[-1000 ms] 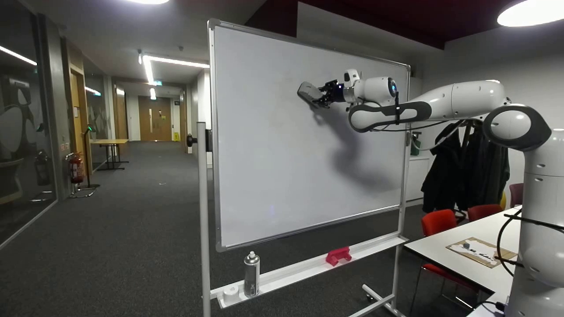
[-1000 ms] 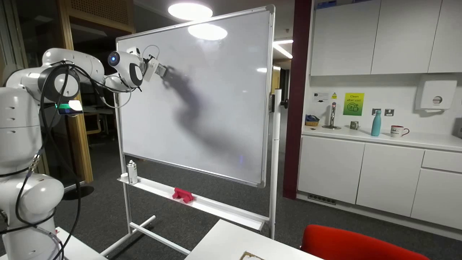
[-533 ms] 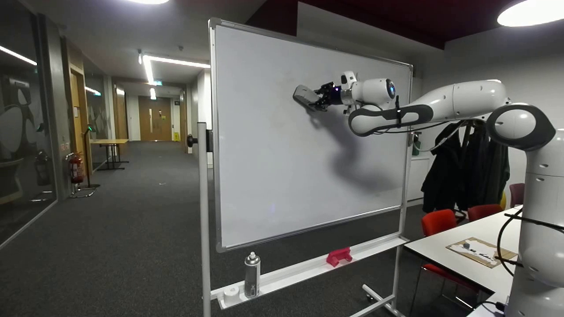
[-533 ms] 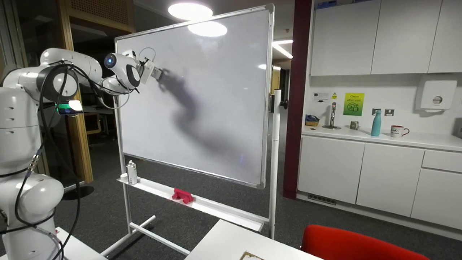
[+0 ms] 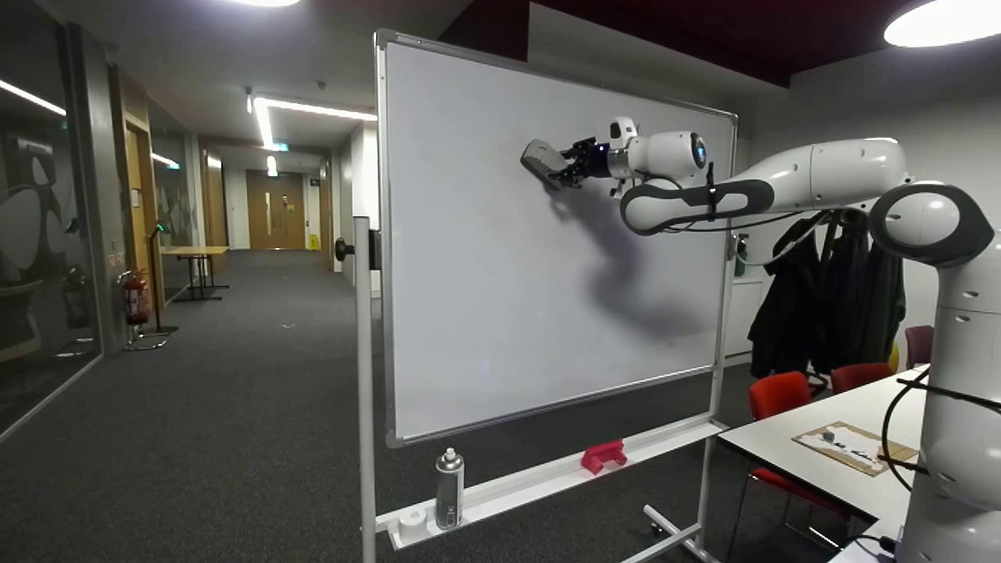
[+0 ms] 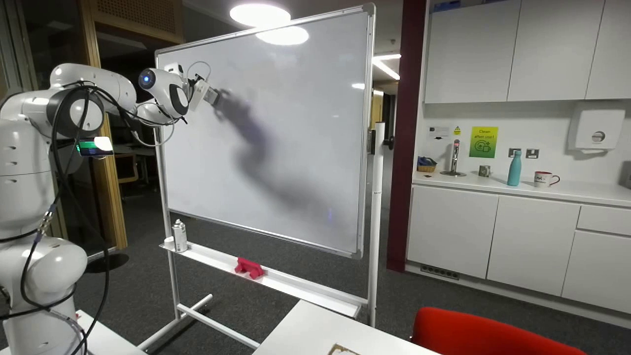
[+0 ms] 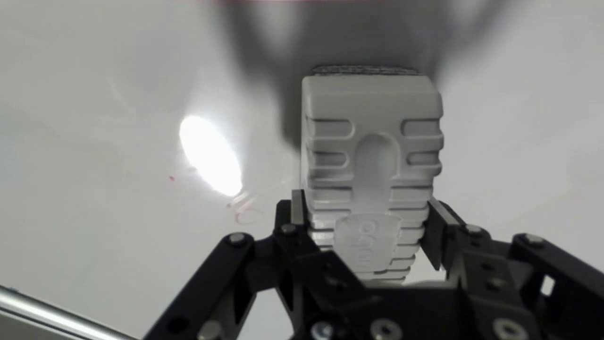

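The end effector [image 7: 367, 212] is gripping a grey eraser [image 7: 375, 156]; its fingers [image 7: 298, 208] are bearing on both long sides and standing apart only by the eraser's width. The eraser is resting at the upper middle part of the whiteboard [image 5: 485, 313], its dark felt [image 7: 365, 70] facing the surface. Relative to the frame one second earlier, the eraser is sitting slightly farther left in both exterior views; relative to half a second earlier, it is sitting higher. The arm [image 6: 24, 197] is shifting along with it, and the upper edge of the whiteboard is appearing slightly displaced. The spray can [image 5: 450, 489] and the red bracket [image 5: 604, 457] are remaining on the ledge [image 5: 532, 486].

The felt is showing only as a thin edge in the wrist view, hiding the extent of contact. The embossed lettering [image 7: 368, 243] is reading sideways and is proving too soft to decipher. In an exterior view, a pale box-shaped part [image 6: 198, 93] is covering much of the end effector. Glare [image 7: 211, 156] is washing out the board near faint red marks [image 7: 244, 215]. The view borders are cutting off the arm's base.
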Tool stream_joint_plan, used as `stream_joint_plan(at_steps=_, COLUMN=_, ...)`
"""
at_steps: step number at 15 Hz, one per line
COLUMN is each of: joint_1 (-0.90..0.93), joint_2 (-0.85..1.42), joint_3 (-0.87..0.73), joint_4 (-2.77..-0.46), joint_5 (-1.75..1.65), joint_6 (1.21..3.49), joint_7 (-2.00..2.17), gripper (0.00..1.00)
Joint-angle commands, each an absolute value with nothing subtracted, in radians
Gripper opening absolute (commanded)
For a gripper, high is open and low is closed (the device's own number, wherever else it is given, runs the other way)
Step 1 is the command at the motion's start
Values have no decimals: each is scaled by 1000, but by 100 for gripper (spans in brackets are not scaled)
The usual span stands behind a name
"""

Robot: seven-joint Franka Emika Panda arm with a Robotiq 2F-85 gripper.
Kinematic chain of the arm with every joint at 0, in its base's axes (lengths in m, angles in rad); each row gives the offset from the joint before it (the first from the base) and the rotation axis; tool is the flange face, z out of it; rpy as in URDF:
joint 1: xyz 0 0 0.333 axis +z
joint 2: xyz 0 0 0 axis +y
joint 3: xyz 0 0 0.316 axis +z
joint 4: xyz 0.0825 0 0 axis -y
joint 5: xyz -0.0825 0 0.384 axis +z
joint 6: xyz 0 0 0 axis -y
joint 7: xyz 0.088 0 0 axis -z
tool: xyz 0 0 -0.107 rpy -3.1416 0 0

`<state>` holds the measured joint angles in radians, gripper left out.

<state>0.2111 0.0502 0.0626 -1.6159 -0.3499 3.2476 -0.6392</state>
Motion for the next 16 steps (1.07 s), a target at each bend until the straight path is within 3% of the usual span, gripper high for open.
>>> stream_joint_plan(at_steps=1, joint_1=202, joint_2=45, joint_3=65, joint_4=-1550, joint_5=-298, joint_6=3268, joint_7=-625, gripper=34)
stream_joint_plan(at_steps=8, joint_1=198, joint_2=61, joint_3=64, joint_4=-1464, joint_5=-203, joint_6=3266, joint_7=-641, gripper=34)
stream_joint_plan(at_steps=16, joint_1=205, joint_2=118, joint_3=64, joint_4=-1578, joint_5=-266, joint_6=3288, joint_7=-700, gripper=34)
